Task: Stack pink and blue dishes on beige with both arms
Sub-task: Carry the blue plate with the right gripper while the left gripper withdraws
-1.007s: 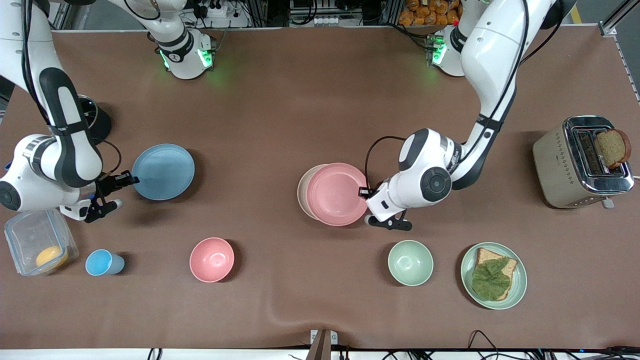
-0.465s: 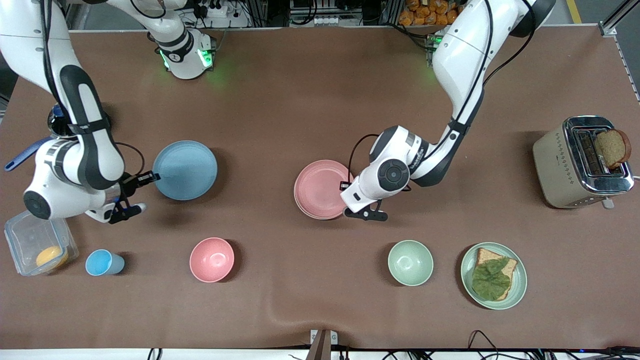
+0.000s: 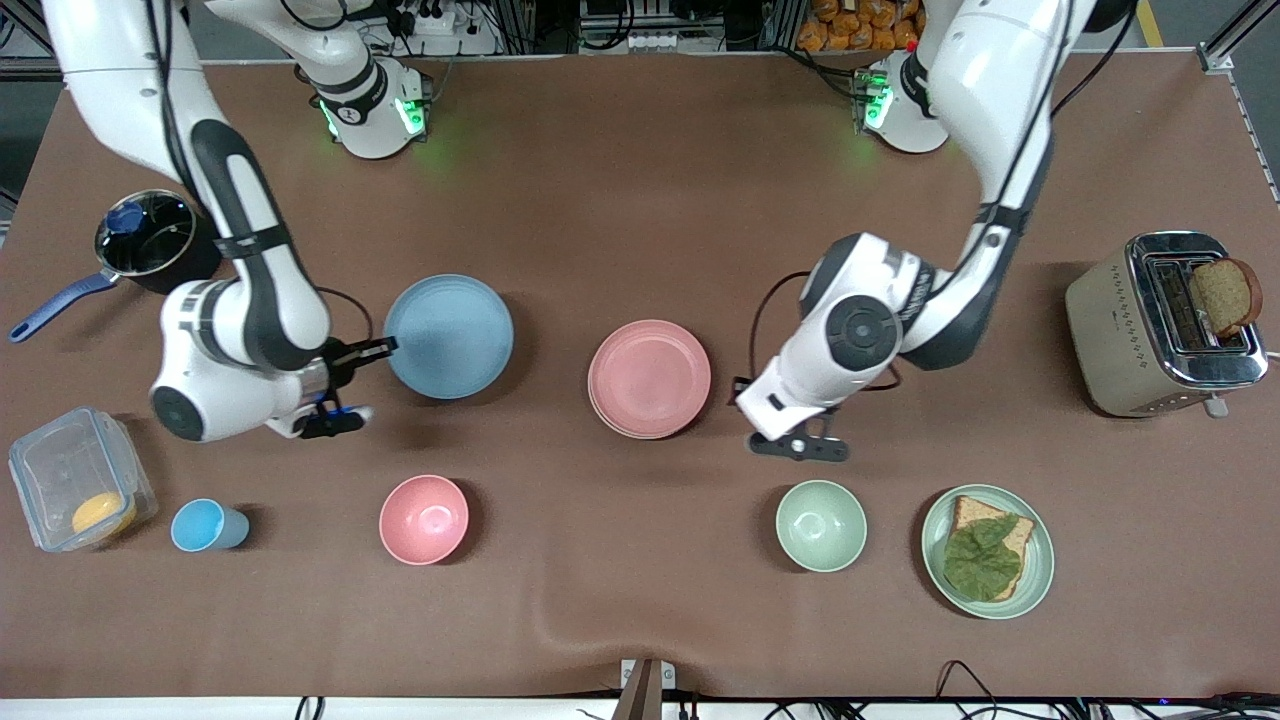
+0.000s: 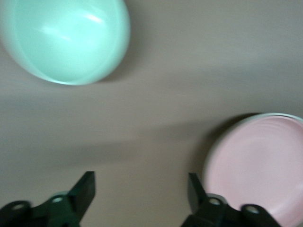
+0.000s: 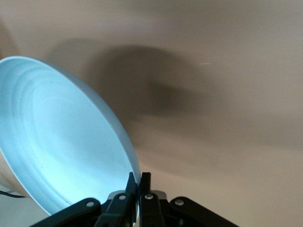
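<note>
My right gripper (image 3: pixel 385 347) is shut on the rim of the pastel blue plate (image 3: pixel 448 336), which it holds a little above the table, beside the stack toward the right arm's end. In the right wrist view the fingertips pinch the blue plate (image 5: pixel 61 142) at its edge, the right gripper (image 5: pixel 141 182) closed tight. The pink plate (image 3: pixel 649 378) lies on the beige plate, of which only a thin rim (image 3: pixel 603 412) shows. My left gripper (image 3: pixel 748 392) stands open and empty beside the pink plate (image 4: pixel 258 165); in its own view the left gripper (image 4: pixel 140 194) is over bare table.
A pink bowl (image 3: pixel 423 519), blue cup (image 3: pixel 205 525) and lidded container (image 3: pixel 78 490) lie nearer the front camera. A green bowl (image 3: pixel 820 525), (image 4: pixel 64 40) and a green plate with bread (image 3: pixel 987 551) sit near the left gripper. A toaster (image 3: pixel 1165 322) and a pot (image 3: pixel 147 243) stand at the table's ends.
The right arm has carried the blue plate toward the stack. The left gripper set the pink plate squarely on the beige one, let go and drew back.
</note>
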Robot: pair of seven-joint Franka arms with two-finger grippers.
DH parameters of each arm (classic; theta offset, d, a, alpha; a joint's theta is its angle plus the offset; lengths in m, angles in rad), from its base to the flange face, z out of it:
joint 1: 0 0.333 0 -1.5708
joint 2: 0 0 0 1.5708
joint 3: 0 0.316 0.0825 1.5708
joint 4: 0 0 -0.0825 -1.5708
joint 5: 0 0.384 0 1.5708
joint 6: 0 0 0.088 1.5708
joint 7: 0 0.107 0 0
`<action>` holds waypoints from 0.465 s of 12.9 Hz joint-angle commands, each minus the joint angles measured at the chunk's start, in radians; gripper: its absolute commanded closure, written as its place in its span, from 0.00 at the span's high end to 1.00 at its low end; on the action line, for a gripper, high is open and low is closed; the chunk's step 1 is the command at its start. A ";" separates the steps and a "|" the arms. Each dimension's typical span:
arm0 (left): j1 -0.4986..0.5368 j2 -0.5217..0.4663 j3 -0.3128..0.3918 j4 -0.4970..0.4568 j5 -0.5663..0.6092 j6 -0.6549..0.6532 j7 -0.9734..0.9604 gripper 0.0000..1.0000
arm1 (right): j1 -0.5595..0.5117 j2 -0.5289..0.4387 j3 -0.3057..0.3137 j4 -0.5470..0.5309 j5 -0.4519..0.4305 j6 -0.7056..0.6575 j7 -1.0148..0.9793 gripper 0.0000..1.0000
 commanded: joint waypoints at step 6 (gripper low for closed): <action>0.164 -0.241 -0.017 -0.004 0.043 -0.223 0.132 1.00 | 0.284 0.151 -0.012 0.201 0.215 0.080 0.378 0.00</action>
